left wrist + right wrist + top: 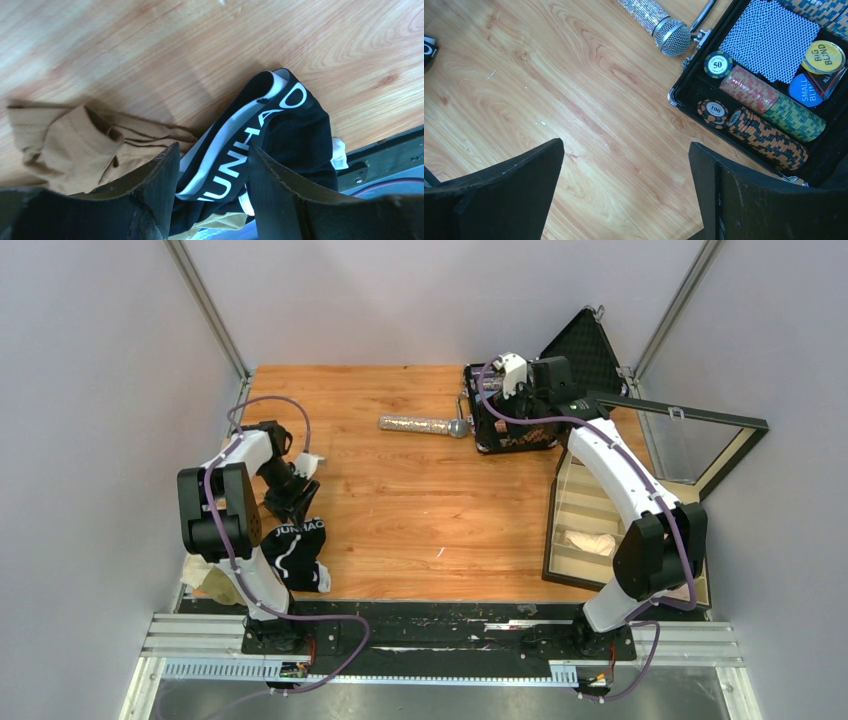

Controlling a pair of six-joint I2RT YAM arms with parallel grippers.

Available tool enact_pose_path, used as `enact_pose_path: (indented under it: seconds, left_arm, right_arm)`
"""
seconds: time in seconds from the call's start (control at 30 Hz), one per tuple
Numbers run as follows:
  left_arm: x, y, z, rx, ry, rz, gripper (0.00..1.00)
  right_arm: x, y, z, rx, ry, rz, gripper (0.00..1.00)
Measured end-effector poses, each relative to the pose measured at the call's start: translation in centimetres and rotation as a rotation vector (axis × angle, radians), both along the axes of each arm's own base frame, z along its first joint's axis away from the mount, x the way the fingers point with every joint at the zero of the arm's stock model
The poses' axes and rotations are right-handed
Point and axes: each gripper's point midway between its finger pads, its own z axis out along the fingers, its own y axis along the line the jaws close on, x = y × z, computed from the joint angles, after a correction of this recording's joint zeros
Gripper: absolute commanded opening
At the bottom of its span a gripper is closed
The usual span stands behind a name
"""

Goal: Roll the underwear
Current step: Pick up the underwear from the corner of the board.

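The black underwear [298, 545] with white "JUNHAO" waistband lettering lies crumpled at the table's near left. In the left wrist view the black underwear [295, 125] partly overlaps a beige-brown underwear [75, 145], and a bit of white cloth [339, 150] shows at its edge. My left gripper [290, 502] [212, 150] is down on the pile, its jaws narrowed but apart, one finger on each side of the lettered waistband. My right gripper [515, 375] [626, 145] hovers wide open by the open poker chip case, holding nothing.
A glittery silver microphone [420, 425] [659, 20] lies mid-table beside an open poker chip case [515, 425] [774, 75]. A wooden compartment box [580, 530] with a pale cloth inside stands on the right, its glass lid [690, 440] open. Another beige cloth [308, 460] lies by the left arm.
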Motion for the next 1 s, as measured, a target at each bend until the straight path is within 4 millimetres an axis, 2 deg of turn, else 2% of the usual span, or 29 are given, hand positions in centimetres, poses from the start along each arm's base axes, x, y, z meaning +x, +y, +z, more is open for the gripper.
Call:
enact_pose_path:
  seconds: [0.07, 0.13, 0.2, 0.27, 0.33, 0.4, 0.5, 0.6, 0.67, 0.83, 0.93, 1.0]
  left_arm:
    - [-0.5, 0.0, -0.7, -0.005, 0.032, -0.012, 0.58]
    - [-0.6, -0.1, -1.0, -0.013, 0.044, -0.019, 0.50]
    - [-0.6, -0.3, -1.0, -0.028, 0.045, -0.025, 0.28]
    - [-0.9, -0.6, -0.9, -0.047, 0.055, -0.030, 0.17]
    - [-1.3, -1.1, -0.7, -0.075, 0.071, -0.036, 0.01]
    - [-1.6, -1.9, -0.1, -0.122, 0.086, -0.032, 0.00]
    - [-1.0, -3.2, 1.3, -0.195, 0.071, -0.014, 0.00]
    - [1.0, -5.0, 3.9, -0.284, -0.018, 0.002, 0.00]
    - [2.6, -6.2, 6.4, -0.341, -0.106, 0.003, 0.00]
    - [4.5, -10.9, 12.4, -0.488, -0.301, -0.072, 0.00]
    - [4.6, -13.9, 14.6, -0.556, -0.360, -0.120, 0.00]
    - [4.6, -15.5, 15.3, -0.591, -0.379, -0.141, 0.00]
  right_arm:
    - [-0.1, 0.0, 0.0, 0.000, 0.000, 0.005, 0.98]
    - [-0.1, 0.1, 0.0, 0.000, 0.000, 0.010, 0.98]
    - [-0.1, 0.1, 0.0, 0.003, 0.001, 0.014, 0.98]
    - [-0.2, 0.2, 0.0, 0.003, 0.001, 0.018, 0.98]
    - [-0.2, 0.2, 0.0, 0.004, 0.002, 0.022, 0.98]
    - [-0.3, 0.2, 0.0, 0.003, 0.001, 0.025, 0.97]
    - [-0.2, 0.2, 0.0, -0.002, -0.004, 0.031, 0.97]
    - [-0.3, 0.3, 0.0, -0.005, -0.008, 0.044, 0.96]
    - [-0.4, 0.4, 0.0, -0.003, -0.008, 0.057, 0.94]
    - [-1.7, 1.5, 0.1, 0.042, 0.021, 0.138, 0.85]
    - [-2.6, 3.0, 0.5, 0.096, 0.045, 0.220, 0.82]
    - [-2.9, 4.3, 0.8, 0.129, 0.051, 0.282, 0.80]
